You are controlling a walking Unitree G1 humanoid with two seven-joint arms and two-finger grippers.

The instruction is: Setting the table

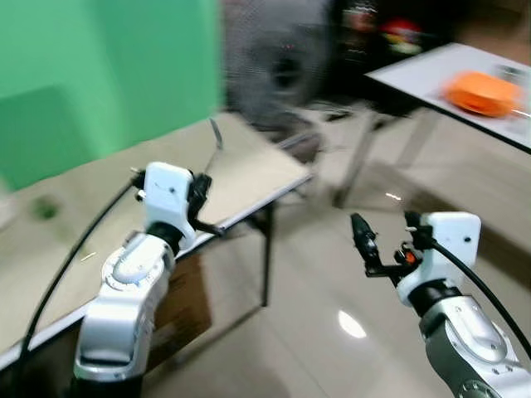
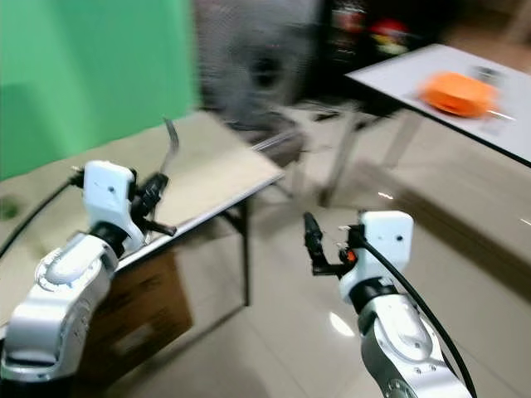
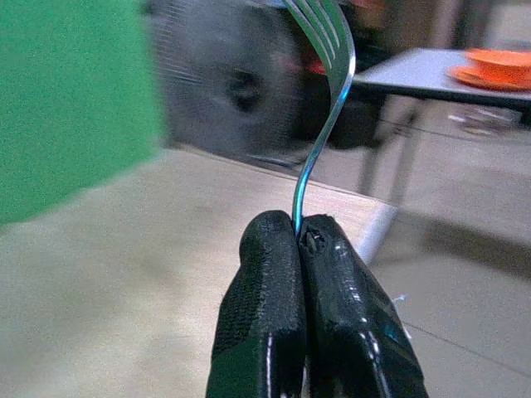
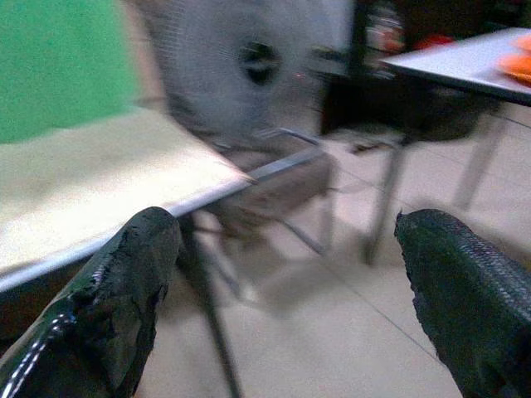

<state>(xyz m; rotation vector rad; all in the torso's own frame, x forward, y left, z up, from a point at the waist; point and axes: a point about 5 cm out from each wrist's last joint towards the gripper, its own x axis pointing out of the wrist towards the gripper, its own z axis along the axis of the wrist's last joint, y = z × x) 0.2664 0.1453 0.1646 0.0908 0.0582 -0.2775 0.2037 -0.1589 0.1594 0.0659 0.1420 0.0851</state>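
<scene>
Both silver arms fill the foreground, and the left gripper (image 3: 303, 240) has its two black fingers pressed tight on the handle of a curved shiny metal fork (image 3: 328, 99), tines up, probably so it does not slip while it is carried. It is held above the beige rectangular table (image 1: 249, 170). Over the floor, the right gripper (image 1: 384, 232) is wide open and empty, I think ready for the next item. Well apart stands a grey table (image 1: 431, 70) with an orange round dish (image 1: 481, 91). No label or writing can be read, everything is blurred
</scene>
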